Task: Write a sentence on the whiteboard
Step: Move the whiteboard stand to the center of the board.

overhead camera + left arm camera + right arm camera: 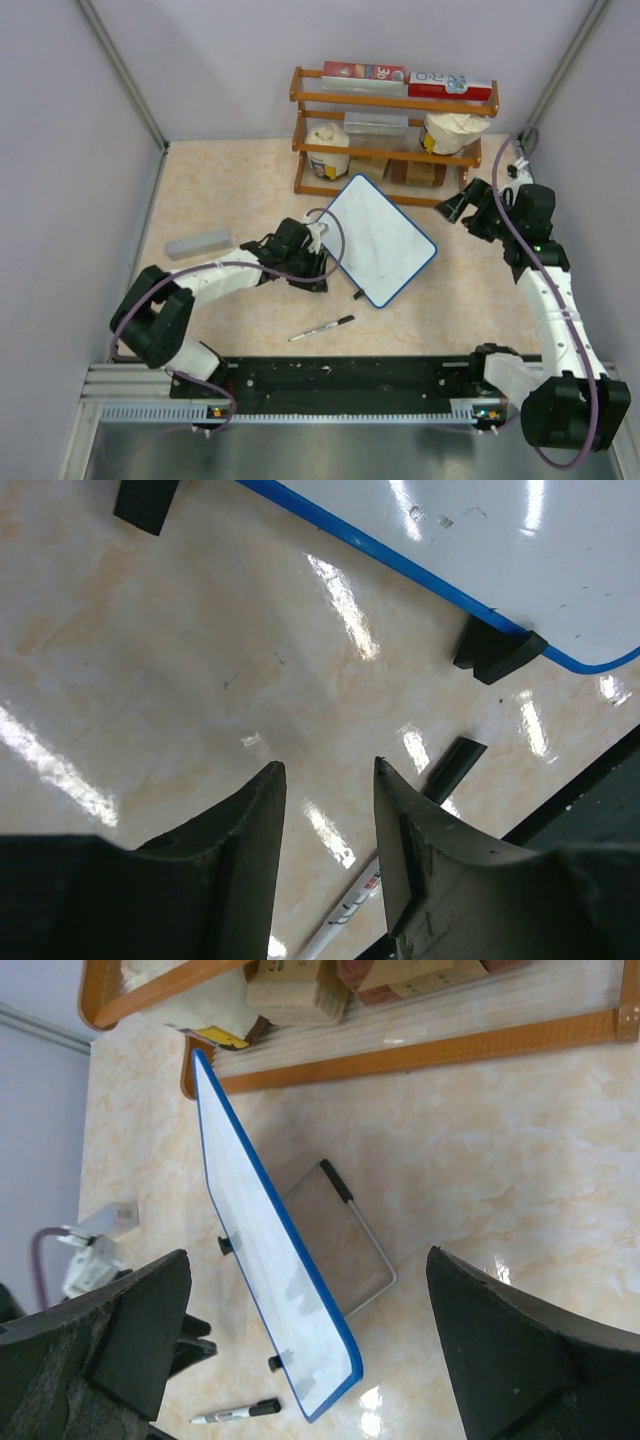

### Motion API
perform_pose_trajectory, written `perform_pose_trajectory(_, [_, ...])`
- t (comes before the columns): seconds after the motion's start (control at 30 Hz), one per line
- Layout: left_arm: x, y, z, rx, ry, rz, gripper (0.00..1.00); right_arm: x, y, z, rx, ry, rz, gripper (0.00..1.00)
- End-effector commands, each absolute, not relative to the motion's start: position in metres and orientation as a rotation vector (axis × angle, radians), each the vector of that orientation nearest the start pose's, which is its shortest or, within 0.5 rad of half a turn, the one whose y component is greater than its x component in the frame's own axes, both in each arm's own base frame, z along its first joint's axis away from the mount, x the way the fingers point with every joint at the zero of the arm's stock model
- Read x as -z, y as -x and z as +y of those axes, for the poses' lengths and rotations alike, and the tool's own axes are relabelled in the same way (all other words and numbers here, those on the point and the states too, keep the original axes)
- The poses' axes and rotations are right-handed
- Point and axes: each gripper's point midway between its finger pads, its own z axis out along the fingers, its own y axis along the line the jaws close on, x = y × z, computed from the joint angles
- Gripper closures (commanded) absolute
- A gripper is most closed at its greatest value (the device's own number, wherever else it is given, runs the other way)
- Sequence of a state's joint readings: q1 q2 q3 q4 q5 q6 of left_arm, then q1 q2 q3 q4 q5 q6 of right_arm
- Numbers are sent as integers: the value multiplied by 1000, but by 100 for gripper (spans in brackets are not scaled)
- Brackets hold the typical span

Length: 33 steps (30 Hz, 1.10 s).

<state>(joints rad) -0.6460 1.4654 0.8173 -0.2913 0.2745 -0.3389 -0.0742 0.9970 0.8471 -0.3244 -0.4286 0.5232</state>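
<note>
Beige stone-patterned table (pixel 230 190), top view. The whiteboard (pixel 380 240) stood tilted near the centre, in front of a wooden shelf (pixel 395 100), with its white face turned upward. The left claw (pixel 315 272) lay low, just beside the board's left edge; whether it touched the board could not be told from this view. The right claw (pixel 455 207) hung near the board's upper right corner, apart from it. A marker (pixel 322 328) lay on the table in front of the board, held by neither claw. A grey block (pixel 198 243) lay well apart at the left.

Left wrist view. The left claw (pixel 326 770) pointed down at bare table (pixel 180 660). Its two fingers (pixel 255 830) were partly open, with a narrow gap and nothing between them. The whiteboard (pixel 520 550) crossed the upper right with its blue rim and a black foot (pixel 497 652), clear of the fingers. The marker (pixel 345 915) showed beside the right finger, with its black cap on its end.

Right wrist view. The right claw (pixel 307 1260) stood wide open, its fingers (pixel 140 1330) at opposite sides of the picture, gripping nothing. Beyond them the whiteboard (pixel 265 1250) appeared nearly edge-on, leaning on a wire stand (pixel 360 1240). The marker (pixel 237 1413) lay near its lower corner, and the shelf (pixel 420 1055) ran across the top.
</note>
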Motion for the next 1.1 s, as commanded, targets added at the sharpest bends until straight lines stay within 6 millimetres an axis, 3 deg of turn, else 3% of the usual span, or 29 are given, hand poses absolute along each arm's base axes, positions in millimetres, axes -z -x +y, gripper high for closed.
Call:
perform_pose_trajectory(0.0, [-51, -246, -277, 762, -514, 2545, 65, -278, -316, 72, -722, -259, 1920, 1])
perform_pose_trajectory(0.23, [-22, -244, -295, 765, -549, 2589, 86, -293, -311, 71, -705, -248, 1888, 1])
perform_pose_trajectory(0.33, [-15, -233, -302, 786, -545, 2611, 87, -291, -312, 70, -700, -251, 1894, 1])
perform_pose_trajectory(0.67, [-13, -202, -350, 835, -661, 2582, 87, -287, -314, 67, -678, -260, 1904, 1])
perform_pose_trajectory(1.07, [-29, -205, -435, 940, -769, 2494, 88, -285, -311, 66, -665, -255, 1906, 1])
